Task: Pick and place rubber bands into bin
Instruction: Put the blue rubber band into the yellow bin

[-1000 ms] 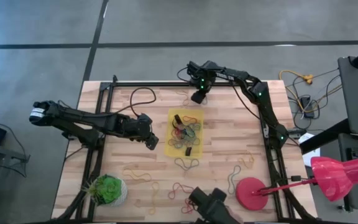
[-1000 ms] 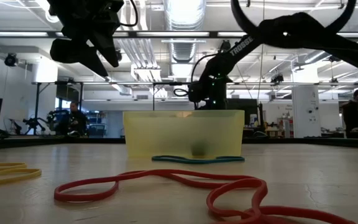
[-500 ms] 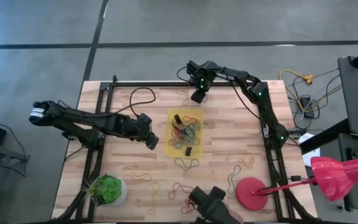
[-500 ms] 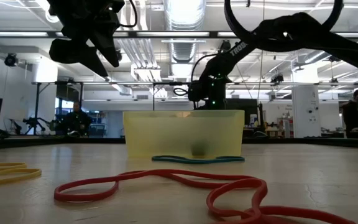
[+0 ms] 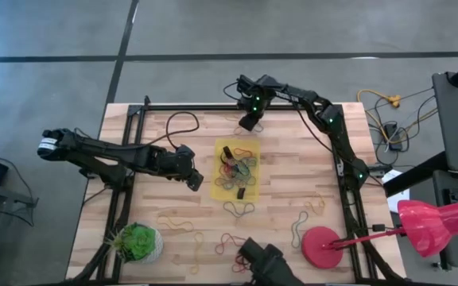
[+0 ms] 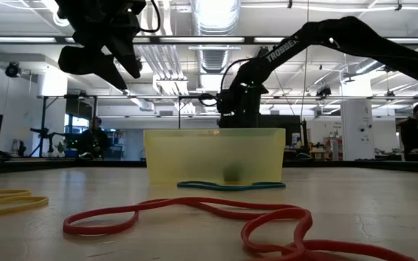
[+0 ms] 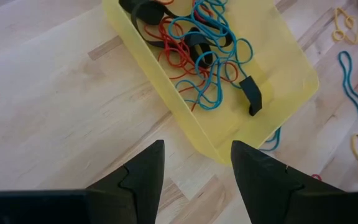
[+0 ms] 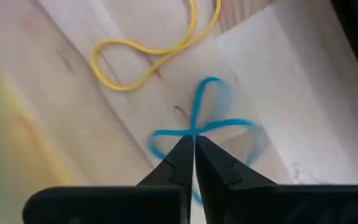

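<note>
The yellow bin (image 5: 238, 169) stands mid-table with red, blue and black rubber bands (image 7: 194, 50) heaped inside. My left gripper (image 5: 192, 181) hovers open just left of the bin, nothing between its fingers (image 7: 194, 165). My right gripper (image 5: 248, 122) is near the table's far edge, beyond the bin, shut on a blue rubber band (image 8: 197, 127). A yellow rubber band (image 8: 148, 53) lies flat on the wood close beside it. More loose bands (image 5: 237, 209) lie on the near half of the table. My right gripper pinches the blue band between its two fingertips at the spot where its strands cross (image 8: 195, 133). The fingers come from above, pointing down. Loops of the band spread out on both sides of the tips; whether it is clear of the wood I cannot tell.
A green plant ball (image 5: 137, 241) sits at the near left and a red disc (image 5: 322, 245) at the near right. Red (image 6: 194, 216), yellow (image 6: 6, 201) and teal (image 6: 231, 185) bands lie in front of the bin. Small dark blocks (image 7: 252, 96) lie in the bin.
My right gripper has shifted a little toward the table's left near the far edge. My left gripper has kept still.
</note>
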You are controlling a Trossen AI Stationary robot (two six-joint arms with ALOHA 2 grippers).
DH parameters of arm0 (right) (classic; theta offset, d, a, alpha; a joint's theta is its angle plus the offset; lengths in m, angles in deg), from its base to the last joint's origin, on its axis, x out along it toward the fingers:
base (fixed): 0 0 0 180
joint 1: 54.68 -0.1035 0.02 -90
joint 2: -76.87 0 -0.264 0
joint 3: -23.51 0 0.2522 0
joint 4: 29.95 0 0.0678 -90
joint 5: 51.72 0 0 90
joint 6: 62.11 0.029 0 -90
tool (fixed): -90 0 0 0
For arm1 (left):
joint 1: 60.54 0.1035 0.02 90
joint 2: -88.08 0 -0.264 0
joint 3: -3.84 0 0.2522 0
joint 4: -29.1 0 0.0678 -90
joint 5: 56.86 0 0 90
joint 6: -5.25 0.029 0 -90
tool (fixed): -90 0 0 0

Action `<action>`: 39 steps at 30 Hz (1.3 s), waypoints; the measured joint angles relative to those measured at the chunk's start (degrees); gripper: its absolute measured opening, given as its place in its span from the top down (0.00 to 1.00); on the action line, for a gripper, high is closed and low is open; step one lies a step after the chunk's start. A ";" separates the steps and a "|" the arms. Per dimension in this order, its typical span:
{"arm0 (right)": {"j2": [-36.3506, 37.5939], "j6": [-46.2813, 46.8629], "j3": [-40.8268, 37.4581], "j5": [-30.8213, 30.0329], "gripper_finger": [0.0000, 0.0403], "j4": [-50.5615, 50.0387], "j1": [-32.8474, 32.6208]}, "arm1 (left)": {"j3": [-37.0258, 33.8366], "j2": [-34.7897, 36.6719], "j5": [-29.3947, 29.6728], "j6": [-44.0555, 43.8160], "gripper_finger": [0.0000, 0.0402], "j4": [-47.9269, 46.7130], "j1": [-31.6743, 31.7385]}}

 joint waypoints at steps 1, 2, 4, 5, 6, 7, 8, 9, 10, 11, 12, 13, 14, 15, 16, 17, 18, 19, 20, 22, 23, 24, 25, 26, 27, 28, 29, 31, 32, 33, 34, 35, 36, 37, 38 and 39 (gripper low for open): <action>0.00 0.67 0.80 0.98 0.98 -0.61 -0.05 | -0.02 0.02 0.00 0.02 0.58 0.00 0.00; 0.03 1.17 1.65 1.67 0.98 -1.08 -0.11 | -0.03 0.00 0.00 0.02 0.58 0.00 0.00; 0.53 1.59 3.37 2.08 0.98 -2.31 -0.46 | -0.04 0.01 0.02 0.03 0.58 0.00 0.00; 0.89 1.62 4.26 2.65 0.98 -2.65 -0.76 | -0.05 0.02 0.02 0.08 0.58 0.00 0.00; 1.52 1.65 5.06 3.25 0.98 -2.76 -1.00 | -0.07 0.02 0.02 0.22 0.58 0.00 0.00; 2.02 1.99 5.80 4.07 0.98 -2.99 -1.31 | -0.07 0.00 0.02 0.26 0.58 -0.01 0.00; 2.42 2.63 6.86 4.70 0.98 -3.44 -1.66 | -0.07 0.02 0.04 0.26 0.58 -0.02 0.00; 2.86 3.07 7.94 5.29 0.98 -3.90 -1.94 | -0.07 0.00 0.07 0.30 0.58 0.02 0.00; 3.11 3.14 8.95 5.39 0.98 -4.25 -2.37 | -0.08 0.01 0.10 0.36 0.58 -0.02 0.00; 3.38 2.98 9.86 5.02 0.98 -4.28 -2.77 | -0.10 0.01 0.13 0.42 0.58 -0.03 0.00; 3.61 2.72 10.63 4.27 0.98 -4.25 -3.11 | -0.11 0.01 0.13 0.50 0.58 0.00 0.00; 3.72 2.53 11.23 3.06 0.98 -4.27 -3.45 | -0.12 0.02 0.14 0.55 0.58 -0.01 0.00; 3.77 2.33 11.59 1.59 0.98 -4.27 -3.72 | -0.15 0.02 0.17 0.55 0.58 -0.04 0.00; 3.78 2.38 11.68 -0.84 0.98 -4.25 -3.92 | -0.15 0.01 0.17 0.55 0.58 -0.02 0.00; 3.78 3.02 11.52 -4.08 0.98 -4.18 -4.11 | -0.15 0.02 0.17 0.57 0.58 -0.01 0.00; 3.61 3.67 11.11 -7.20 0.98 -4.12 -4.13 | -0.17 0.02 0.17 0.57 0.58 -0.03 0.00; 3.48 4.36 10.61 -9.49 0.98 -4.31 -4.08 | -0.17 0.01 0.17 0.56 0.58 -0.03 0.00; 3.23 4.83 10.05 -10.65 0.97 -4.88 -3.88 | -0.17 0.02 0.17 0.55 0.58 -0.01 0.00; 2.84 5.39 9.50 -10.78 0.96 -5.50 -3.52 | -0.17 0.02 0.17 0.50 0.58 -0.03 0.00; 2.26 7.87 8.36 -10.62 0.92 -6.09 -2.71 | -0.19 0.00 0.17 0.39 0.58 0.00 0.00; 1.84 9.08 7.77 -10.52 0.90 -6.17 -2.37 | -0.20 0.01 0.17 0.39 0.58 0.00 0.00; 1.52 10.30 7.25 -10.45 0.87 -6.14 -1.96 | -0.20 0.00 0.19 0.35 0.58 0.01 0.00; 1.11 11.88 6.71 -10.42 0.84 -6.10 -1.59 | -0.20 -0.06 0.19 0.19 0.58 0.05 0.00; 0.53 13.67 6.46 -10.39 0.81 -6.19 -1.17 | -0.20 -0.09 0.18 0.13 0.58 0.06 0.00; -0.07 15.31 6.33 -10.24 0.77 -6.11 -0.82 | -0.20 -0.09 0.20 0.13 0.58 0.07 0.00; -0.56 17.00 6.13 -10.24 0.74 -6.07 -0.55 | -0.20 -0.09 0.20 0.13 0.58 0.12 0.00; -1.03 18.19 5.98 -10.25 0.71 -6.09 -0.36 | -0.20 -0.09 0.20 0.13 0.58 0.20 0.00; -1.69 19.55 5.99 -10.29 0.66 -5.63 -0.28 | -0.20 -0.09 0.20 0.13 0.58 0.26 0.00; -1.97 20.01 6.02 -10.40 0.64 -5.37 -0.31 | -0.20 -0.11 0.20 0.13 0.58 0.28 0.00; -2.12 20.68 6.05 -10.66 0.62 -4.76 -0.40 | -0.21 -0.11 0.20 0.13 0.58 0.38 0.00; -2.31 21.51 6.11 -10.67 0.60 -3.84 -0.45 | -0.21 -0.10 0.20 0.13 0.58 0.52 0.00; -2.59 22.48 6.13 -10.62 0.59 -2.92 -0.51 | -0.22 -0.11 0.20 0.12 0.58 0.53 0.00; -2.80 23.52 6.14 -10.32 0.58 -2.00 -0.52 | -0.22 -0.11 0.18 0.11 0.58 0.53 0.00; -2.99 24.61 6.15 -10.04 0.57 -1.22 -0.50 | -0.20 -0.11 0.20 0.11 0.58 0.66 0.00; -3.15 25.37 6.15 -9.84 0.57 -0.81 -0.44 | -0.22 -0.11 0.20 0.11 0.58 0.91 0.00; -3.23 25.81 6.15 -9.78 0.56 -0.69 -0.42 | -0.22 -0.11 0.15 0.11 0.58 1.20 0.00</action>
